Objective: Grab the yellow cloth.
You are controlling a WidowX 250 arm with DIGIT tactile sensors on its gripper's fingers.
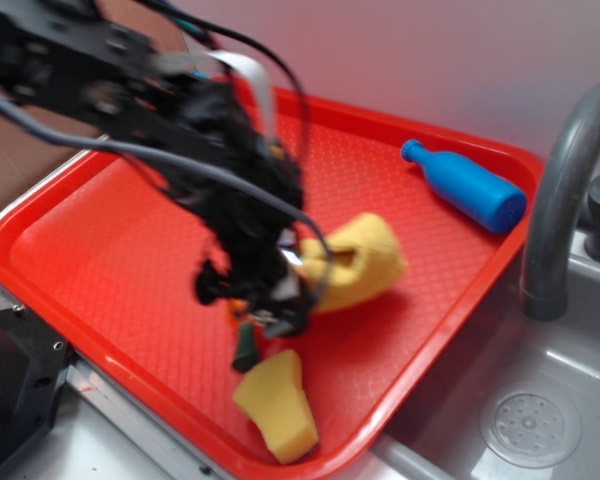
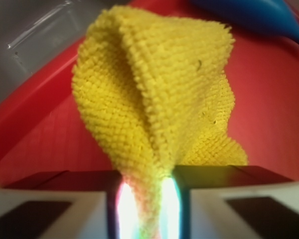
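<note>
I have the gripper (image 2: 148,199) pinched on the cloth (image 2: 154,94) mid-tray (image 1: 110,250); next I'd lift straight, clear of the near sponge (image 1: 278,405).

I am not finding any text, label, brand, number or sign that I can read in either view. I am checking the blue bottle (image 1: 468,187) lying near the far right corner of the red tray (image 1: 100,260), and its side is showing plain. The tray's surface is carrying only a moulded grid pattern, and the wrist view is giving me no lettering at all.
</note>
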